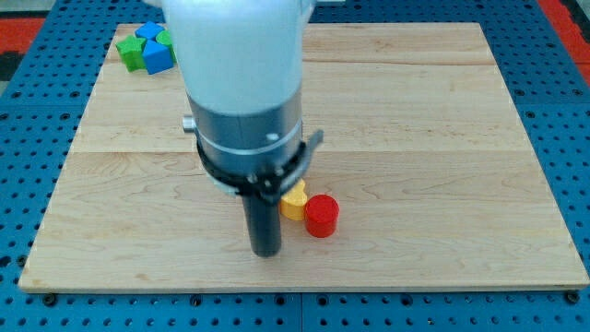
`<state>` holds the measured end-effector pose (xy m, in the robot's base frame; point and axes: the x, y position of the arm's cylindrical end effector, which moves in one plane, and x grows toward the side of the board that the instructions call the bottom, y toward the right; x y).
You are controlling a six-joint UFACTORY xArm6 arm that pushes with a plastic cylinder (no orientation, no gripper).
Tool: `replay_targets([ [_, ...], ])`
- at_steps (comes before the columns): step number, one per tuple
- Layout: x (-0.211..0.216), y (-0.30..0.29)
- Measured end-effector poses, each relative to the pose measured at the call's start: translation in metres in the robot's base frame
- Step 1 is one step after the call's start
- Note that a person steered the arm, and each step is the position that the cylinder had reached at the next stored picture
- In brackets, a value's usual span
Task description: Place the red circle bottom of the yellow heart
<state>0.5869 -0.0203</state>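
While the rod's tip (266, 251) moves just to the front left of the yellow heart (294, 200), the red circle (322, 216) sits touching the heart's lower right. There are no jaws, only the rod. I'd judge the circle needs a nudge leftward, under the heart; the tip must first circle round. Green (130, 51) and blue blocks (157, 55) lie far off, top left.

A pale wooden board (415, 111) lies on blue perforated table (562, 74).

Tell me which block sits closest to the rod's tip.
The yellow heart, just to the back right of my tip; the red circle lies farther right, green and blue blocks far off.
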Motion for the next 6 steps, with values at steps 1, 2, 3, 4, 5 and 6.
replay_targets([
  [1, -0.016, 0.088],
  [2, -0.038, 0.092],
  [3, -0.028, 0.059],
  [4, -0.028, 0.018],
  [5, -0.027, 0.004],
  [6, -0.029, 0.022],
])
